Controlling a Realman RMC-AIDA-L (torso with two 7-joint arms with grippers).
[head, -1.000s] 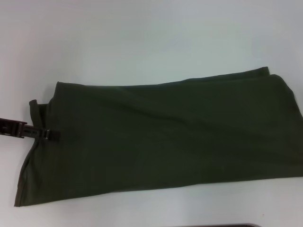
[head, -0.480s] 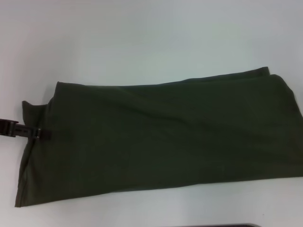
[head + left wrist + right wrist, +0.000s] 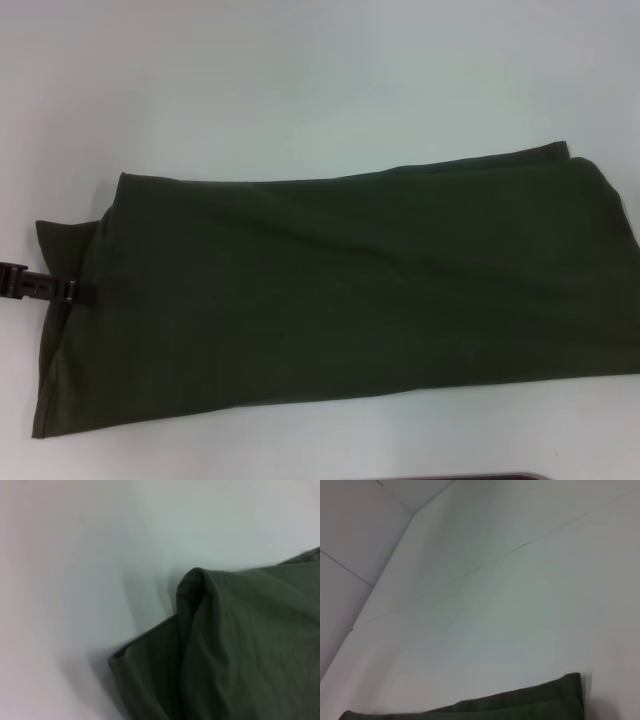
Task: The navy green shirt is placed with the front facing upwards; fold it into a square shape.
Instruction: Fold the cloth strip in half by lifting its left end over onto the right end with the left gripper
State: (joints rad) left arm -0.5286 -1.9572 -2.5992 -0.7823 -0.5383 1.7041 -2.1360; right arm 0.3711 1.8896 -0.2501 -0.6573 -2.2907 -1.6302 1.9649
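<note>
The navy green shirt lies on the white table as a long folded band, plain green side up, with no lettering showing. My left gripper reaches in from the left and is open at the band's left end. A small flap of cloth sticks out past the edge just above it. In the left wrist view the shirt rises into a pinched peak over a lower layer. The right wrist view shows only a folded edge of the shirt. My right gripper is out of view.
White table stretches beyond the shirt on the far side and to the left. A thin dark strip shows at the near edge of the head view. The shirt's right end runs to the picture's right border.
My left gripper has drawn back to the left. The small flap at the shirt's left end has slid out leftward with it. The rest of the shirt has stayed put.
</note>
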